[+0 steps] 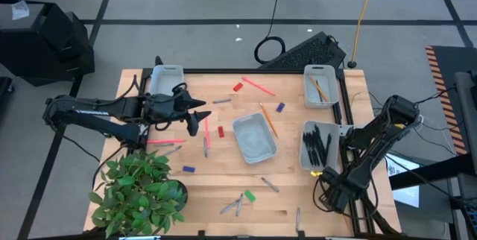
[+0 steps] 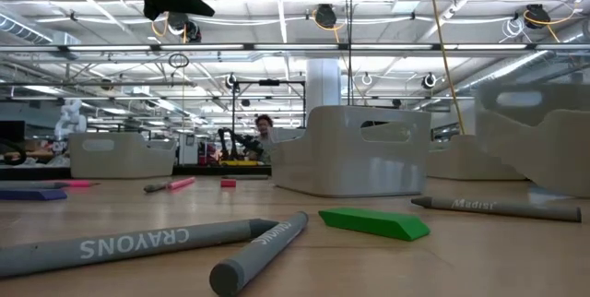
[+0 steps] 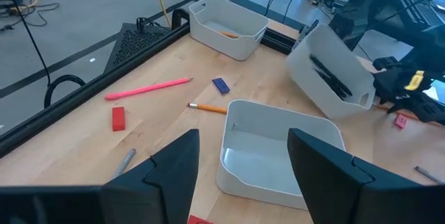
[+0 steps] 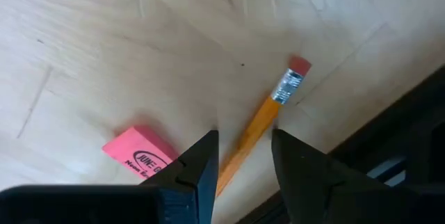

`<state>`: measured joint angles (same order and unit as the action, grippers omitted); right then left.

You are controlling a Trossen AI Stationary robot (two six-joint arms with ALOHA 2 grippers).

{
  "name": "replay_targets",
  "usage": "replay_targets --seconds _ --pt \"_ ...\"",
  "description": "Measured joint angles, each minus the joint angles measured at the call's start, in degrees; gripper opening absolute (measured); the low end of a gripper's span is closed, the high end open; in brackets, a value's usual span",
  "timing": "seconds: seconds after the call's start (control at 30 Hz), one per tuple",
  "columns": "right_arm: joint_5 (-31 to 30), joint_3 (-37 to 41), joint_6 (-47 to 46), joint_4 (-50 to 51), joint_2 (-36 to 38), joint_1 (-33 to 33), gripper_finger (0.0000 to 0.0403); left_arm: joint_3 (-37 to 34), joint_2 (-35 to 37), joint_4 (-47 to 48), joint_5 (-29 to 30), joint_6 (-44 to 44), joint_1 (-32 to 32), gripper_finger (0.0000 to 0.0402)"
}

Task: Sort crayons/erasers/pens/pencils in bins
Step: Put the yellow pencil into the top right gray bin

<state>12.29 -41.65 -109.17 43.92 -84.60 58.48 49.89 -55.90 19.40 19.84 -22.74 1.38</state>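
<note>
Right claw (image 4: 243,165) straddles an orange pencil (image 4: 268,113), hidden from overhead.

Both arms are matte black, jointed, trailing black cables; the left gripper (image 1: 195,113) and right gripper (image 4: 242,156) carry angular, tapered black fingers (image 3: 172,172).

Desk (image 1: 223,188): light wood planks, black frame rail along far and right edges. Potted plant (image 1: 138,191) with green leaves stands at the desk's near-left corner. Floor (image 1: 201,1): grey, crossed by dark lines; orange-and-black hazard tape (image 1: 440,65) at right. Black coiled cable (image 1: 270,48) and a black perforated box lie just beyond the far edge. Black case (image 1: 48,42) on the floor at far left. Low view: open ceiling with rows of strip lights (image 2: 277,20); a person (image 2: 265,131) stands far back.
</note>
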Motion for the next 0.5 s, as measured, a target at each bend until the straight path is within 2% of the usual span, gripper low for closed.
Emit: replay_targets --seconds 0.3,0.5 --pt "-2.3 -1.9 0.5 3.7 0.1 0.0 0.0128 0.0 0.0 0.0 0.0 0.0 0.0 0.0223" --pt "-4.0 -2.9 0.4 7.6 3.1 0.0 0.0128 0.0 0.0 0.0 0.0 0.0 0.0 0.0223"
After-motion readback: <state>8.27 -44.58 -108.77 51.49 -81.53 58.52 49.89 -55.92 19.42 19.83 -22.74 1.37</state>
